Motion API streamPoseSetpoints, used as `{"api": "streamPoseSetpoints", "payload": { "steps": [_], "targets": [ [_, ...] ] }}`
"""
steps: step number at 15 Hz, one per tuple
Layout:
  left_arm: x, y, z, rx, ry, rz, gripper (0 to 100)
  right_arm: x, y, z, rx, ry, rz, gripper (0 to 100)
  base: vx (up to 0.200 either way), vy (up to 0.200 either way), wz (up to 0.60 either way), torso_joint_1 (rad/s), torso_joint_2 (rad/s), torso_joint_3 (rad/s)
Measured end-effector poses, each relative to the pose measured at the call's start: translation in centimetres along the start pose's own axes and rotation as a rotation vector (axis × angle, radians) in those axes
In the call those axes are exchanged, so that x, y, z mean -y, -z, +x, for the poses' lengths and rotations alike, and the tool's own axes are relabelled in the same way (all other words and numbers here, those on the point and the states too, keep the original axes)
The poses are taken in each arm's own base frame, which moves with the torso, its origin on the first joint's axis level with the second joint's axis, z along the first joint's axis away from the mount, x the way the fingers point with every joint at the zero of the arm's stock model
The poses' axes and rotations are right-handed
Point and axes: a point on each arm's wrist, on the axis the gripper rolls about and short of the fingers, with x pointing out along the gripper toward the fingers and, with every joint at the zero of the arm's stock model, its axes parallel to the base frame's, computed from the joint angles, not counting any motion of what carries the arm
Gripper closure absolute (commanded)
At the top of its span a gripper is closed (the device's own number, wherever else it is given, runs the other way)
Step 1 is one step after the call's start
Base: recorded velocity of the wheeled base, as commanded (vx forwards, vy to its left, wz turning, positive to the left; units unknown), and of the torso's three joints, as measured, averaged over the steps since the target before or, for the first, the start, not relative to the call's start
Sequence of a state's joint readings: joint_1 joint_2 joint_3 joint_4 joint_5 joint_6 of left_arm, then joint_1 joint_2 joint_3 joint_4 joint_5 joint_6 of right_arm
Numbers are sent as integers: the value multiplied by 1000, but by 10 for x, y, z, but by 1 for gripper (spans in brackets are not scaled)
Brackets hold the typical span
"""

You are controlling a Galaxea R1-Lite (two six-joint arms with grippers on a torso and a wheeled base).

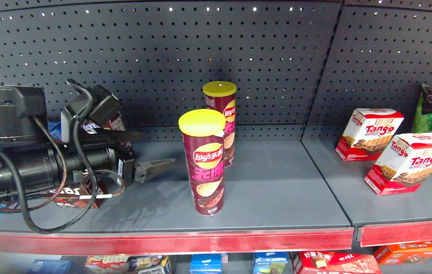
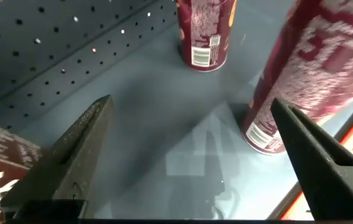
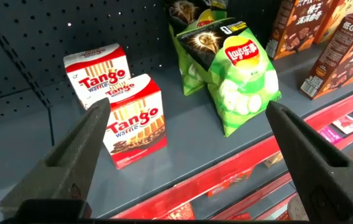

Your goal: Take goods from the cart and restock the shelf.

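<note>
Two maroon chip cans with yellow lids stand upright on the grey shelf (image 1: 276, 190). The front can (image 1: 204, 163) is near the shelf's middle and the back can (image 1: 221, 118) is behind it, close to the pegboard. My left gripper (image 1: 157, 147) hovers over the shelf just left of the front can, open and holding nothing. In the left wrist view the front can (image 2: 307, 74) is beside one finger (image 2: 313, 155) and the back can (image 2: 204, 31) is farther off. My right gripper (image 3: 188, 106) is open and holds nothing, hanging in front of the shelf's right section.
Two red-and-white wafer boxes (image 1: 406, 161) (image 3: 132, 118) lie on the right section, with green chip bags (image 3: 238, 74) and brown boxes (image 3: 338, 43) farther right. Brown boxes (image 1: 82, 190) sit under the left arm. The shelf has a red front lip (image 1: 162, 240). More goods sit on the shelf below.
</note>
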State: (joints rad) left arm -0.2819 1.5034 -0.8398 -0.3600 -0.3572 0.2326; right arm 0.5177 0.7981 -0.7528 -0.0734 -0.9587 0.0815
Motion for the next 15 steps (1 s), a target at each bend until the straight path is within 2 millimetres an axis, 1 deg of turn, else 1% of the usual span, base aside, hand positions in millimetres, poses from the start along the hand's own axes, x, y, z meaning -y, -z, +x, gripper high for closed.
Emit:
{"api": "streamPoseSetpoints", "payload": {
  "steps": [5,10,15],
  "targets": [
    [-1,6,12,-31,15,9,0,0,1,0,-1,0,0,0,0,0,0,0,0,0],
    [3,5,25,-36,45,16,0,1,2,0,0,5,0,0,0,0,0,0,0,0],
    [8,7,35,-50,71,17,0,2,5,-1,-3,8,-4,0,0,0,0,0,0,0]
  ]
}}
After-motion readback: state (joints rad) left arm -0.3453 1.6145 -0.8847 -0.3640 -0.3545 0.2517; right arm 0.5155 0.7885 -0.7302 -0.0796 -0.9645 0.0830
